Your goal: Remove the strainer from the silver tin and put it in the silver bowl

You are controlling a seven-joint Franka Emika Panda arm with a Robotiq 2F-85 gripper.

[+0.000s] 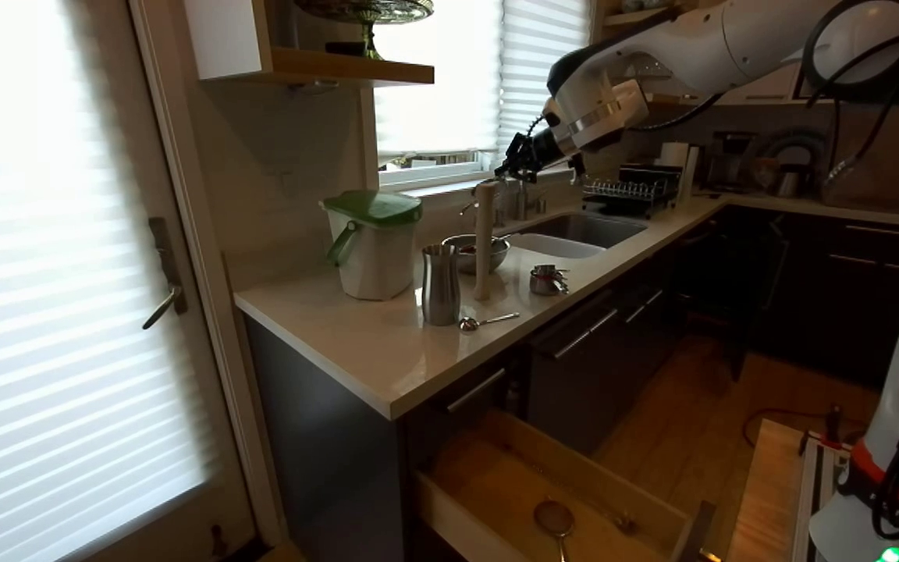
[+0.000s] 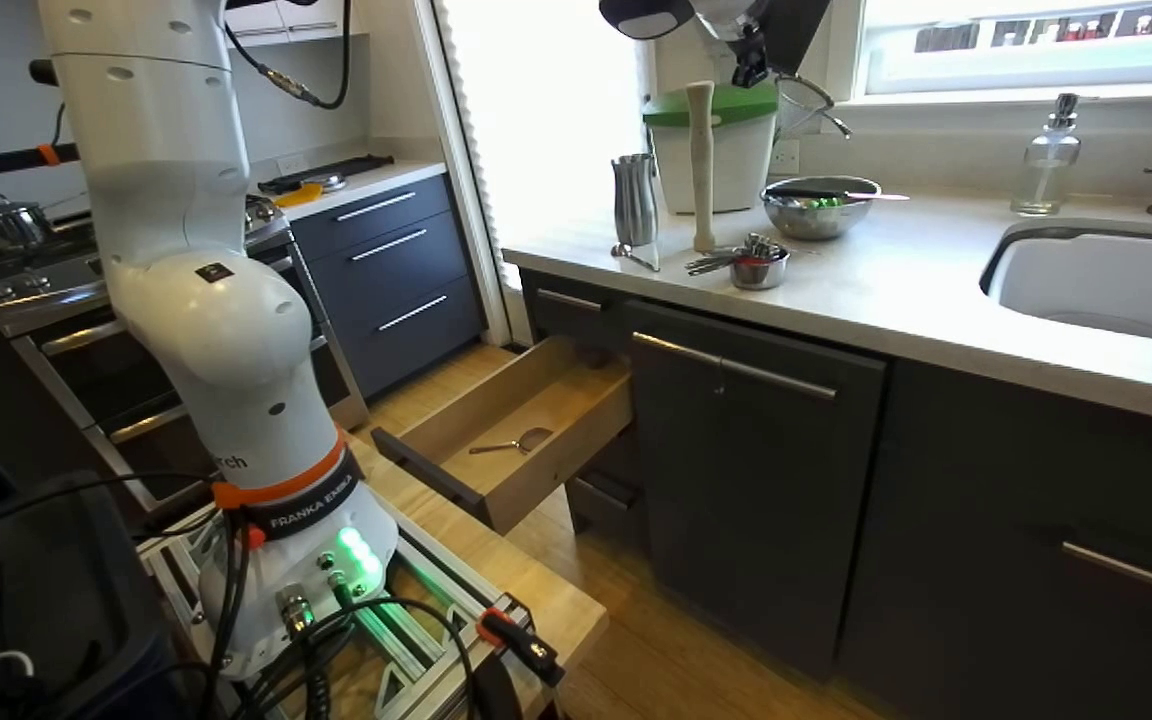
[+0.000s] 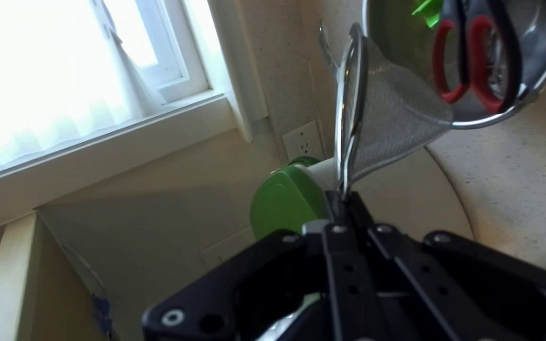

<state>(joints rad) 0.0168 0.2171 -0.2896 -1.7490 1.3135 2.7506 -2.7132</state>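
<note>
Above the silver bowl (image 2: 821, 222), right of the green-lidded bin (image 1: 379, 254) — pinching the strainer (image 3: 386, 109) near its rim in the gripper (image 3: 345, 202) — could land it skewed on the scissors (image 3: 476, 52) inside and lose it over the near side if releasing too high.

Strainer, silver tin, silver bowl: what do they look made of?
Strainer: metal wire, likely stainless, shiny; fine mesh, glinting rim.
Silver tin: metal, probably steel, satin to polished; vertical highlights.
Silver bowl: metal, fairly shiny; bright rim, glinting wall.
Exact alloys can't be told.
</note>
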